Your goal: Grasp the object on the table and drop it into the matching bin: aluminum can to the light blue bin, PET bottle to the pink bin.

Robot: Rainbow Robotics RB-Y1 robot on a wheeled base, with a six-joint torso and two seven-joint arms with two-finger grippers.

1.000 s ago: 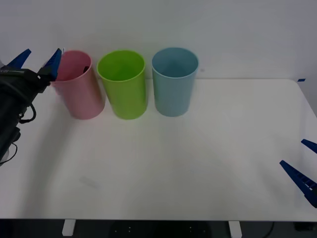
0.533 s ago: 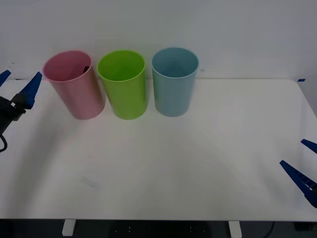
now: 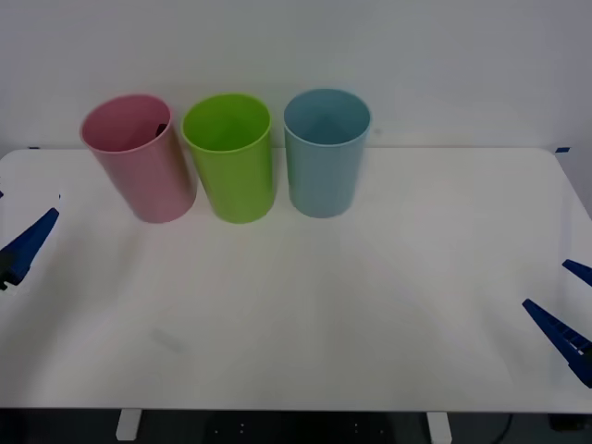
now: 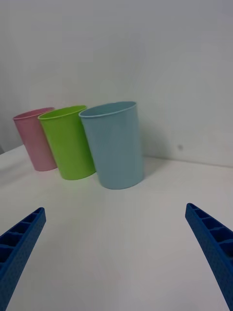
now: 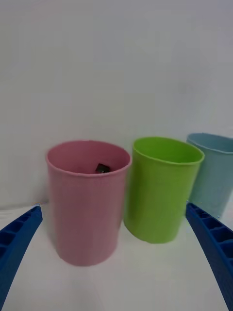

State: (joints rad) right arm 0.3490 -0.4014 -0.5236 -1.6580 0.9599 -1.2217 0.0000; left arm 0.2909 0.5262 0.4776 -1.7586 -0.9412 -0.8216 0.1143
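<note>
The left wrist view reveals a black cap point(image 5: 102, 168) of the PET bottle inside the pink bin point(image 5: 89, 204), just ahead of the wide-open, empty left gripper point(image 5: 114, 252). From the front it is a dark speck at the rim. The right gripper point(image 4: 116, 257) hangs wide open and empty, well short of the light blue bin point(image 4: 114, 145).

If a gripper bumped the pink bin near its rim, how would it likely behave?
The pink bin is tall and tapers toward its base, so it would probably tip rather than slide. It looks like thin smooth plastic, likely light. Only a small dark item shows inside, adding little weight.
</note>
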